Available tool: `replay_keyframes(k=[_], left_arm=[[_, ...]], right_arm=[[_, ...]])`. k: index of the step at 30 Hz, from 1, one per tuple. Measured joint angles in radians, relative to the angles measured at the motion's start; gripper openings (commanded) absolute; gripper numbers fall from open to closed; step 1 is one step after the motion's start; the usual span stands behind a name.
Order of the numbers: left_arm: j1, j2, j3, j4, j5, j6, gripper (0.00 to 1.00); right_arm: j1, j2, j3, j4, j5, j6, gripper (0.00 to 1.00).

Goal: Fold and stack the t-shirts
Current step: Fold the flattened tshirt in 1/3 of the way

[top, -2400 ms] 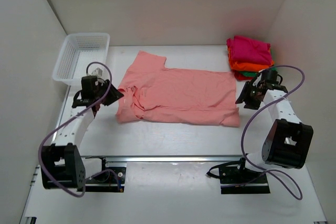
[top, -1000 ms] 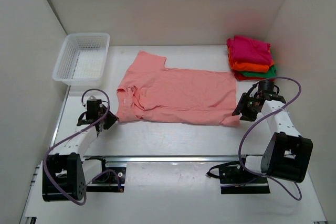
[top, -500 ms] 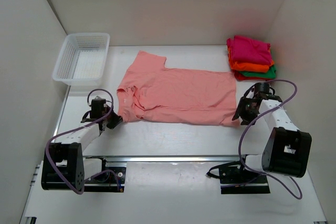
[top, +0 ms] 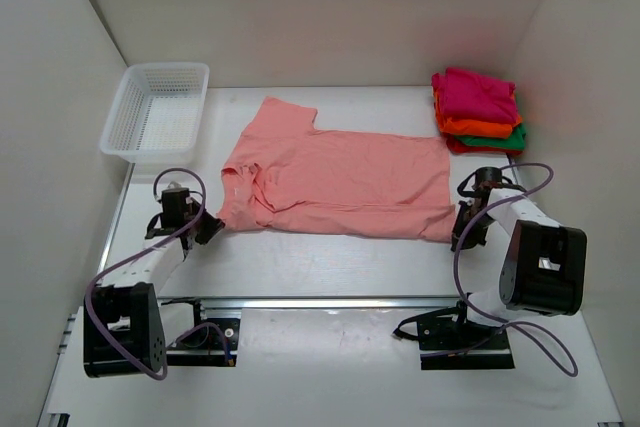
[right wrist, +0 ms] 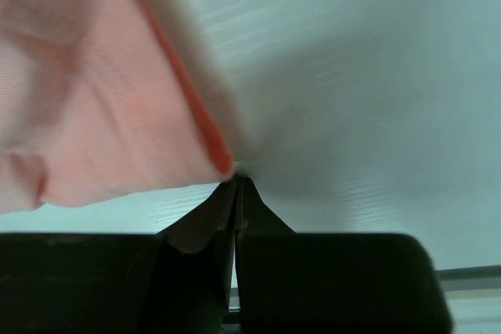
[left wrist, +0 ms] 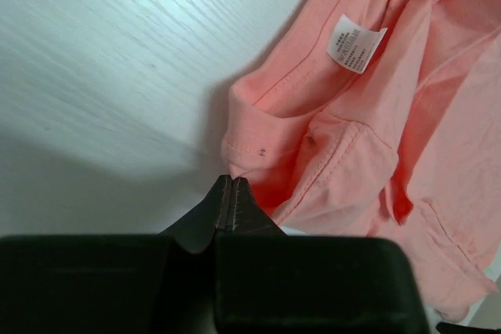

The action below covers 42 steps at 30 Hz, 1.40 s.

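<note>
The salmon-pink t-shirt (top: 340,177) lies mid-table, only a strip along its near side folded over, collar end to the left. My left gripper (top: 208,230) is shut, its tips touching the shirt's near-left folded corner; the left wrist view shows the closed tips (left wrist: 232,181) at the cloth's (left wrist: 352,115) edge, below the white label (left wrist: 356,43). My right gripper (top: 460,237) is shut at the near-right corner; in the right wrist view its tips (right wrist: 237,181) meet the cloth's (right wrist: 94,99) corner. No cloth shows between either pair of jaws. The magenta (top: 475,92), orange (top: 480,127) and green (top: 512,137) shirts lie folded and stacked at the far right.
A white mesh basket (top: 160,112) stands at the far left of the table. White walls close in the table on the left, back and right. Bare white tabletop (top: 330,257) lies between the shirt and the arm bases.
</note>
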Motion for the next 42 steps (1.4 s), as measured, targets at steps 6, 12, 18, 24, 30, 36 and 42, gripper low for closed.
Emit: replay_keyframes(k=[6,12,18,24,30,36,42], left_arm=[[0.03,-0.051,0.002,-0.063,-0.037,0.071,0.0],[0.051,-0.081,0.002,-0.094,-0.046,0.115,0.0],[0.039,-0.102,0.0,-0.097,-0.048,0.121,0.0],[0.039,-0.114,-0.003,-0.106,-0.048,0.127,0.0],[0.042,-0.129,-0.003,-0.126,-0.051,0.145,0.0],[0.053,-0.13,0.002,-0.183,-0.077,0.191,0.0],[0.044,-0.178,0.003,-0.248,-0.087,0.206,0.0]], right_arm=[[-0.073,-0.01,0.0,-0.009,0.055,-0.047,0.0],[-0.073,-0.018,-0.002,-0.014,0.011,-0.057,0.32],[-0.063,-0.127,-0.063,0.085,-0.124,0.018,0.46],[-0.001,-0.089,-0.08,0.187,-0.172,0.101,0.14],[0.013,-0.055,-0.068,0.171,-0.161,0.105,0.0],[-0.055,-0.045,0.03,0.046,-0.031,-0.006,0.0],[-0.083,-0.016,0.043,-0.018,0.052,-0.052,0.0]])
